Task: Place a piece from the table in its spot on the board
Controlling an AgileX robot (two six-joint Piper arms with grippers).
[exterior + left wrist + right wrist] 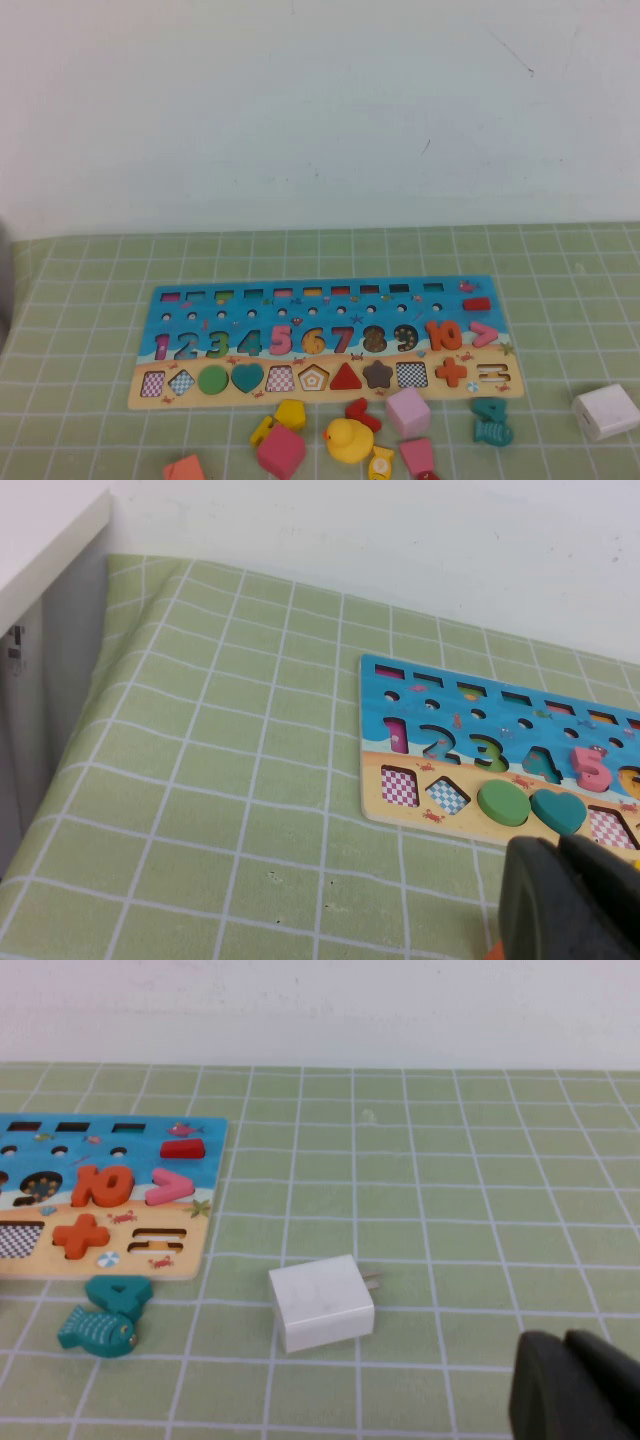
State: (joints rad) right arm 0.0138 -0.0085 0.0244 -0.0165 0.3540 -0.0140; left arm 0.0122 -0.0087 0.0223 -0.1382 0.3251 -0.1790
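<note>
- The tabletop (90, 290) is covered by a matt pale green mat that looks like soft cloth or vinyl
- The board (325, 340) looks like flat wood with a printed, faintly satin face
- The white charger (321, 1302) is smooth plastic with metal prongs
- The yellow duck (347, 438) looks rubbery and slightly glossy
- The left gripper (565, 900) and the right gripper (572, 1385) show matt black plastic fingers

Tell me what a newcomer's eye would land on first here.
First the board, a blue and tan puzzle lying mid-table on the green gridded table, its 5 already seated. Next the bright clutter along its near edge, chiefly a yellow duck, with a white charger off to the right. The left gripper and right gripper both sit shut, back from the board.
</note>
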